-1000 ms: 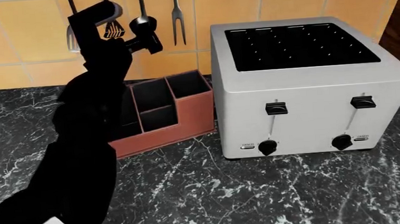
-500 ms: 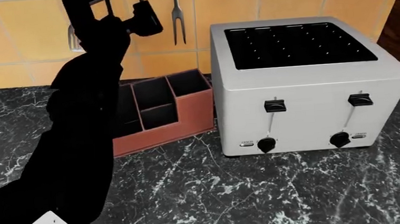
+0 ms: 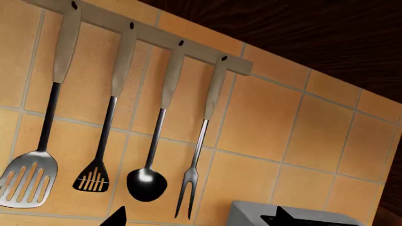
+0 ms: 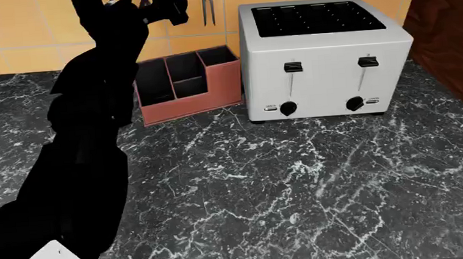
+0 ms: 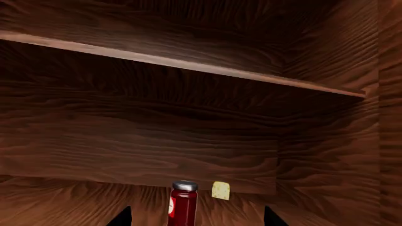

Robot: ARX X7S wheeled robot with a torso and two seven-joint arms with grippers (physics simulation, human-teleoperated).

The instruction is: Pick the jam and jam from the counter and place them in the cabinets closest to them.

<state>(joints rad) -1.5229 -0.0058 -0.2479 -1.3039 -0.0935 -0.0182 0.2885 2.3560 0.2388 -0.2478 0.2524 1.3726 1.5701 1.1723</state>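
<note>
Through my right wrist camera I see a jam jar (image 5: 182, 203) standing upright on the dark wooden cabinet floor (image 5: 69, 203), near its back wall, beside a small pale yellow block (image 5: 221, 190). My right gripper's finger tips (image 5: 120, 217) stand wide apart, holding nothing. My left arm (image 4: 91, 115) is raised by the utensil rack (image 3: 150, 35); whether its gripper is open I cannot tell. The black counter (image 4: 300, 179) shows no jar. I judge the jar rigid, smooth, breakable; grip its body below the lid.
</note>
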